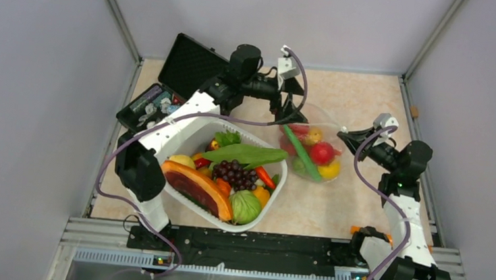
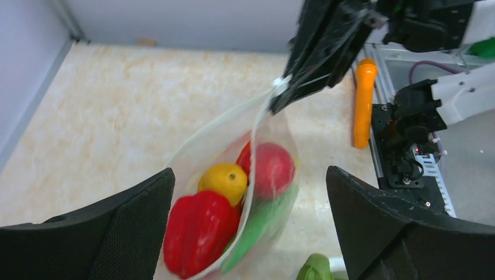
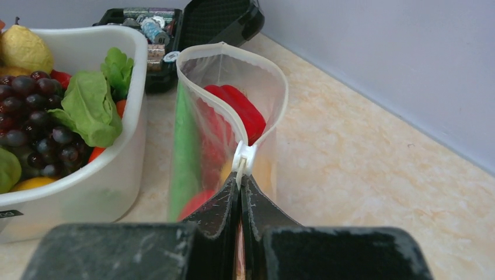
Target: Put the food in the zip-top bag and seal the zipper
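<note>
Right jaws pinching zipper, bag open

High top view; close wrist views from opposite ends of the zip-top bag (common to all three).

A white basket, filled with a papaya slice, grape bunch and leaves, is set toward the table's near edge. A black case is laid open at the far-left corner.

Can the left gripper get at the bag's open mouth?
Probably yes: the left gripper hangs open just over the bag, nothing between them, and the right gripper pinches only the zipper end.
</note>
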